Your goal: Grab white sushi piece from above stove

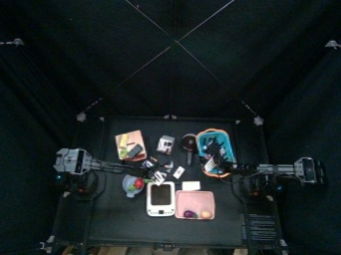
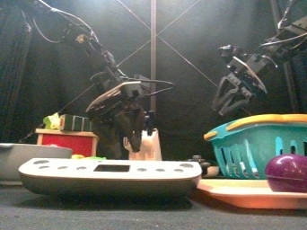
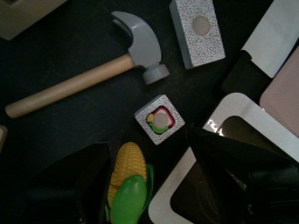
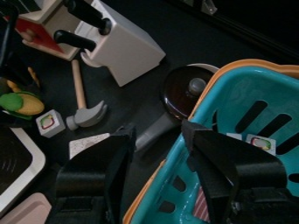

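Note:
The white sushi piece [image 3: 159, 120], a small square with a green and red centre, lies flat on the black table beside the hammer head [image 3: 145, 45]; it also shows in the right wrist view [image 4: 48, 124]. The white stove [image 2: 110, 175] lies at the table's front, and its rim [image 3: 190, 179] runs just past the sushi piece. My left gripper [image 3: 158, 175] hovers above the sushi and the stove's edge, jaws wide open and empty. My right gripper [image 4: 162, 144] hangs open over the rim of the teal basket [image 4: 257, 96], holding nothing.
A wooden-handled hammer [image 3: 82, 80], a white oblong block [image 3: 197, 31] and a toy corn cob [image 3: 126, 179] lie close to the sushi. A white knife block [image 4: 117, 44] and a dark pot [image 4: 187, 87] stand further back. The pink tray [image 2: 246, 190] carries a purple ball [image 2: 288, 171].

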`<action>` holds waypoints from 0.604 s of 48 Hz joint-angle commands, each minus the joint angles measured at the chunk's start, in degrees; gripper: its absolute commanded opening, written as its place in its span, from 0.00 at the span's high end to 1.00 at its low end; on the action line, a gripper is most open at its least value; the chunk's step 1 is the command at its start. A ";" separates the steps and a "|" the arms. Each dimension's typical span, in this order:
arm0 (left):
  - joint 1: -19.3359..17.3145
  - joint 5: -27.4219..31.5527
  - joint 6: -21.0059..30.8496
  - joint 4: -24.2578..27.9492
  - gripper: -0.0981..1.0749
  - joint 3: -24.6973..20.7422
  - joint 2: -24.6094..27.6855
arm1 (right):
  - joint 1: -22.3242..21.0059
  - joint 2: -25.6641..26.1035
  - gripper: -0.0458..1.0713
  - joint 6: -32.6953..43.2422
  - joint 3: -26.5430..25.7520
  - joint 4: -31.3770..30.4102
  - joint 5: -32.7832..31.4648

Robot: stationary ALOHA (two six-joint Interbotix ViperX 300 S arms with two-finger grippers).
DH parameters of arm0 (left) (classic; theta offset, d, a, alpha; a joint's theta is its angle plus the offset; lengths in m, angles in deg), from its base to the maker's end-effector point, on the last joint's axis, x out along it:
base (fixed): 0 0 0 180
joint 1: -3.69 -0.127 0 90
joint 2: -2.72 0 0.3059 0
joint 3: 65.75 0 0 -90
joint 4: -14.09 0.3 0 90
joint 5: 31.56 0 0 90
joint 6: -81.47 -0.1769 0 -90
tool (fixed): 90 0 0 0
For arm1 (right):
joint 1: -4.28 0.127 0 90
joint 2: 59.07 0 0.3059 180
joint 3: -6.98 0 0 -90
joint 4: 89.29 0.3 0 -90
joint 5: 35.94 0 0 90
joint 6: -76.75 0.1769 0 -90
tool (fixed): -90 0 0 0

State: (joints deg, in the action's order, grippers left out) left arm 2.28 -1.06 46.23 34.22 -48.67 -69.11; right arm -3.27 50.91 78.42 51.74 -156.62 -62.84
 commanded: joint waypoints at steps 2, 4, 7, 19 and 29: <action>-0.35 -0.26 -0.09 -0.18 0.10 -1.85 0.44 | 0.18 0.44 0.22 0.00 -0.97 -0.26 0.09; -0.53 -0.26 -0.09 -0.18 0.10 -2.20 1.14 | 0.18 0.44 0.22 0.00 -1.05 -0.26 0.18; -0.79 0.09 -0.18 -0.18 0.10 -2.64 2.11 | 0.18 0.53 0.22 0.00 -1.14 -0.35 0.18; -2.20 0.18 -0.09 -0.70 0.10 -4.48 4.13 | 0.26 0.44 0.22 0.00 -1.23 -0.62 0.09; -2.20 0.26 -0.35 -1.76 0.10 -5.19 5.27 | 0.18 0.44 0.22 0.00 -1.23 -0.62 0.09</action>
State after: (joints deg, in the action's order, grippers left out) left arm 0.26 -0.71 45.97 32.73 -52.63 -63.57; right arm -3.19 50.91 78.42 51.74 -157.06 -62.84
